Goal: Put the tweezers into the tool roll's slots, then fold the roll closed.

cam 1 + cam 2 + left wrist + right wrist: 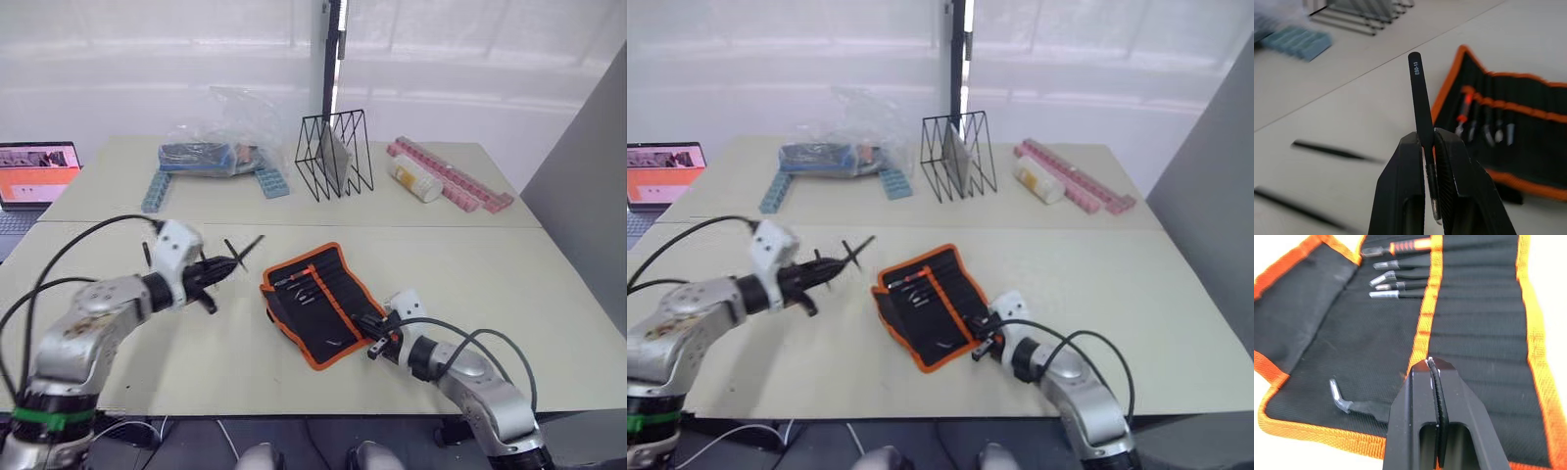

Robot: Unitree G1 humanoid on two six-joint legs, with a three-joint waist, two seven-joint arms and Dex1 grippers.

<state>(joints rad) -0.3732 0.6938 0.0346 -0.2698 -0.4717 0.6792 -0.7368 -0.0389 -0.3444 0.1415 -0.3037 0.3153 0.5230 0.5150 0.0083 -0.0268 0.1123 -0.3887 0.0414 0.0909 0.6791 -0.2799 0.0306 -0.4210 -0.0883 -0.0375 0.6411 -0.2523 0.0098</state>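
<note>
The tool roll (333,279) lies open on the table, black with orange trim. Several tweezers (1388,281) with silver tips sit in its slots (1474,308) beside a red-handled tool (1410,245), and a bent-tip one (1341,400) sits lower down. My left gripper (217,266) is left of the roll, shut on a black tweezer (1418,98) that points toward it. Two more tweezers (1332,152) lie loose on the table under that hand. My right gripper (375,341) is shut, its tips over the roll's orange inner band (1425,313) at the roll's right edge.
At the back of the table stand a black wire rack (333,155), a plastic bag of blue parts (211,152), a white bottle (413,178) and pink strips (451,171). A laptop (37,174) sits far left. A grey panel (588,215) rises on the right.
</note>
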